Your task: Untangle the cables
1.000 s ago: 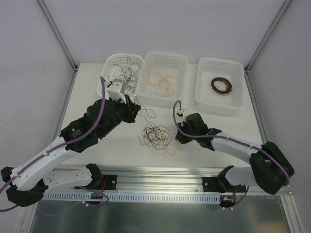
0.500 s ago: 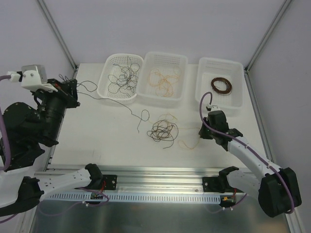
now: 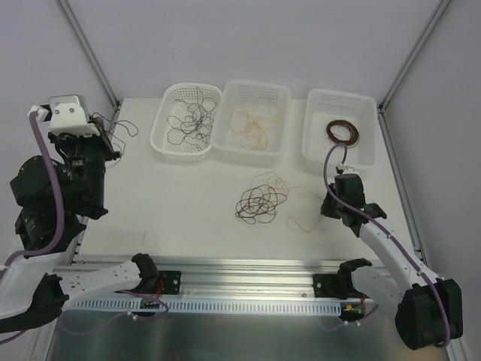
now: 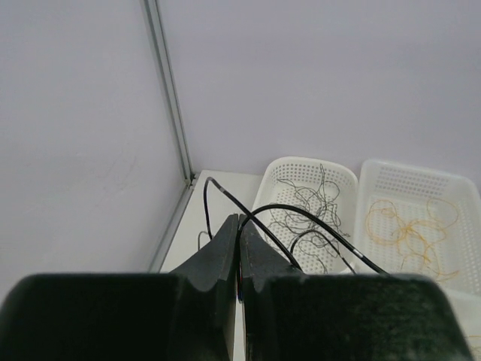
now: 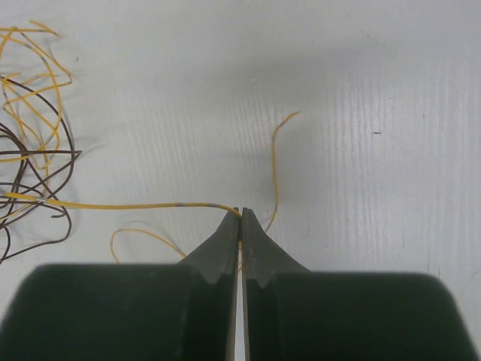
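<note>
- Legible text, labels, brands, numbers, signs: none in any of the three views.
- Small circuit boards [image 3: 151, 304] on the rail by the arm bases: any marking too small to read.
</note>
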Tool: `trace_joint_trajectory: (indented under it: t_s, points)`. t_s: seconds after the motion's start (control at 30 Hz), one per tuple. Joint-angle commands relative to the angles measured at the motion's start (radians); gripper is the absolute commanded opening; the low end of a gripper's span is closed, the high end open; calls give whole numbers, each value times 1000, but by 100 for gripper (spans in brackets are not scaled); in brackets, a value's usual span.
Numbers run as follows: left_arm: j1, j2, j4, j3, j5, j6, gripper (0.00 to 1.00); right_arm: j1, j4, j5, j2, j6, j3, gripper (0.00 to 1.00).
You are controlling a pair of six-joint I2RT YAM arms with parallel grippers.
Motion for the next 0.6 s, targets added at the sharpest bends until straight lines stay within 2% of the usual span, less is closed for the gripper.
trace_joint_trajectory:
  t_s: [0.0, 0.07, 0.17, 0.2, 0.27, 0.3, 0.4, 0.5, 0.57]
  points:
    - [15, 11, 77, -78, -3, 41, 0, -10, 8, -45, -34, 6, -4, 2]
    - [27, 49, 75, -108, 39, 16, 0, -9, 11, -93, -28, -3, 4, 4]
    - [113, 127, 48, -128, 176, -60, 0, 2, 7, -141, -31, -26, 8, 11]
    - [165, 145, 43, -129, 266, -99, 0, 5, 2, -144, -46, -29, 7, 18]
    - [223, 207, 35, -126, 336, -130, 0, 10, -2, -155, -68, -41, 1, 25]
    - [251, 230, 35, -115, 371, -149, 0, 11, -9, -156, -82, -46, -1, 35]
    - [378, 314, 37, -70, 508, -195, 0, 14, -27, -167, -128, -61, -4, 53]
    - [490, 405, 35, 16, 631, -243, 0, 16, -42, -188, -165, -67, -7, 65]
    - [544, 487, 35, 76, 693, -248, 0, 16, -47, -211, -194, -69, -7, 68]
